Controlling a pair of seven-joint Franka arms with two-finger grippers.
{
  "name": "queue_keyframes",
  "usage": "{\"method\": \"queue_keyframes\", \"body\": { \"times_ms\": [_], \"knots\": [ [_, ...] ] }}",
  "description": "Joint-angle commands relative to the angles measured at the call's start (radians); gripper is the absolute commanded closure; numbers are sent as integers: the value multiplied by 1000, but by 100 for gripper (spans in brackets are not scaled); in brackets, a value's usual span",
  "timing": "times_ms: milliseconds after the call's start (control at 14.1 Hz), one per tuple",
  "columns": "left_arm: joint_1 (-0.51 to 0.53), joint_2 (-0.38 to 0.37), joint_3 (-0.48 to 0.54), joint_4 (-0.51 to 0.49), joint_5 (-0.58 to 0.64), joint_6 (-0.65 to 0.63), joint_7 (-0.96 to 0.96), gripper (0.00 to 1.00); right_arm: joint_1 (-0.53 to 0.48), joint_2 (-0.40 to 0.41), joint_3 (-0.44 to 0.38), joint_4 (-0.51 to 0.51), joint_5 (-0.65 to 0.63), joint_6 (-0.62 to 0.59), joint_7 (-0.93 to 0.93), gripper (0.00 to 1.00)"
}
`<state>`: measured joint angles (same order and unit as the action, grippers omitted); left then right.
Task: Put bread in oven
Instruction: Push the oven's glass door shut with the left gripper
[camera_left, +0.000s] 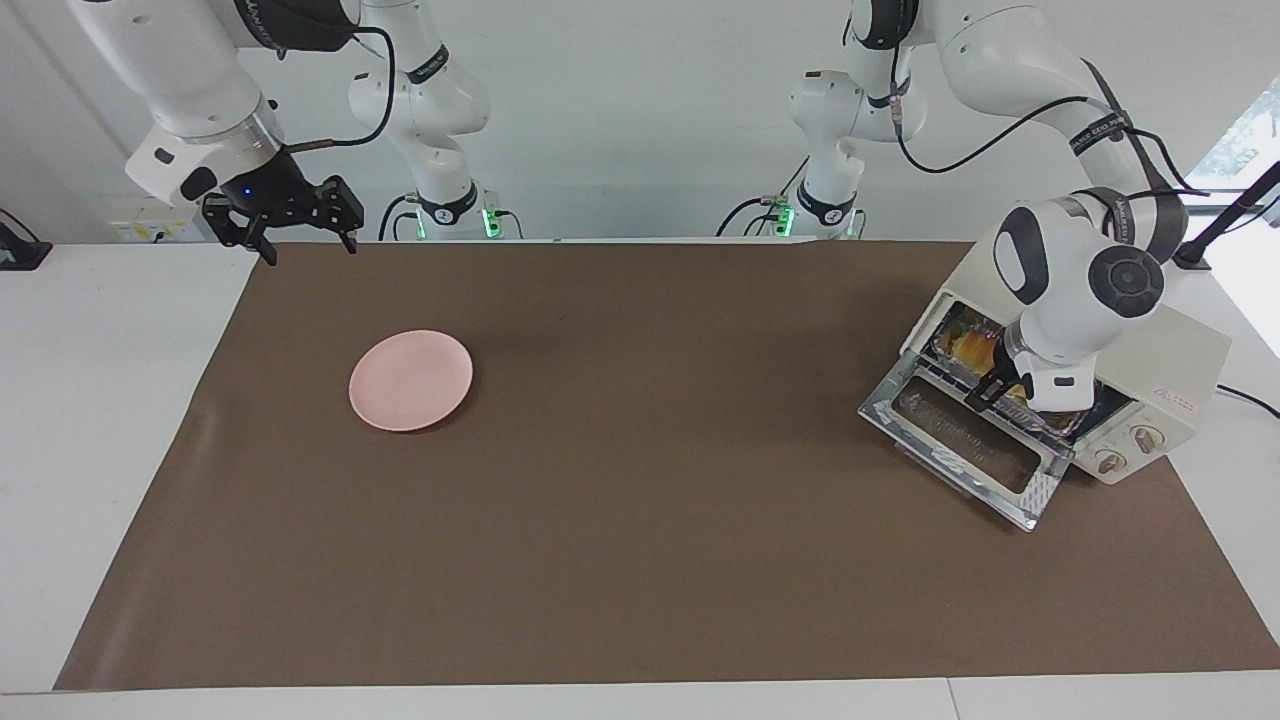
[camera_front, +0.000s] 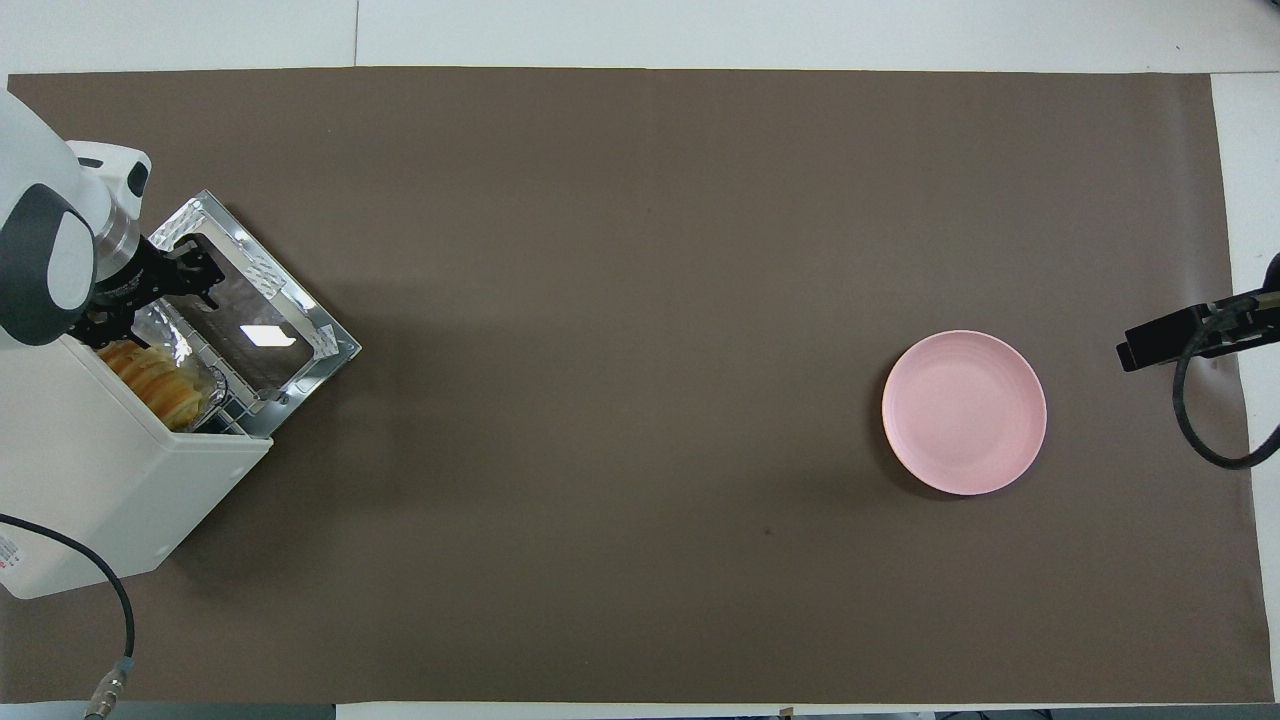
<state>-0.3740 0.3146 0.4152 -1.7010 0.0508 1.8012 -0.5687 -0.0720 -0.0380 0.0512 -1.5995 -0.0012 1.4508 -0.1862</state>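
Bread (camera_front: 155, 378) in oven (camera_left: 1170, 365); red label on oven unreadable.

Bread (camera_front: 160, 385) half under oven (camera_front: 90, 480) roof

The scene is taken from two high cameras set half a turn apart. In the facing view the desk (camera_left: 640, 690) is seen from across it, toward the robots, whose bases are shown along the top edge. In the overhead view the desk is looked down on steeply from the robots' own end. Both are distant views, and the brown mat (camera_left: 640, 520), the oven (camera_left: 1170, 370) and the pink plate (camera_front: 964, 412) are shared.
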Motion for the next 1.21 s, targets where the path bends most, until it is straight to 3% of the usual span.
{"method": "queue_keyframes", "body": {
  "times_ms": [0, 285, 498, 712, 783, 996, 1139],
  "knots": [
    [-6, -17, 4, 38, 8, -2, 24, 0, -15, -2, 9, -5, 12, -9, -21, 0],
    [-13, -46, -7, 96, 7, -57, 77, 0, -15, -2, 7, -5, 12, -9, -21, 0],
    [-11, -135, -9, 98, -12, -161, 337, 0, -15, -2, 9, -5, 12, -9, -21, 0],
    [4, -210, -12, 90, -31, -232, 432, 0, -15, -2, 7, -5, 12, -9, -21, 0],
    [33, -235, -36, 92, -32, -262, 466, 0, -15, -2, 9, -5, 12, -9, -21, 0],
    [248, -302, -250, 80, -34, -360, 564, 0, -15, -2, 7, -7, 12, -9, -21, 0],
    [274, -313, -302, 77, -31, -365, 570, 0, -15, -2, 7, -5, 12, -9, -21, 0]
  ]
}}
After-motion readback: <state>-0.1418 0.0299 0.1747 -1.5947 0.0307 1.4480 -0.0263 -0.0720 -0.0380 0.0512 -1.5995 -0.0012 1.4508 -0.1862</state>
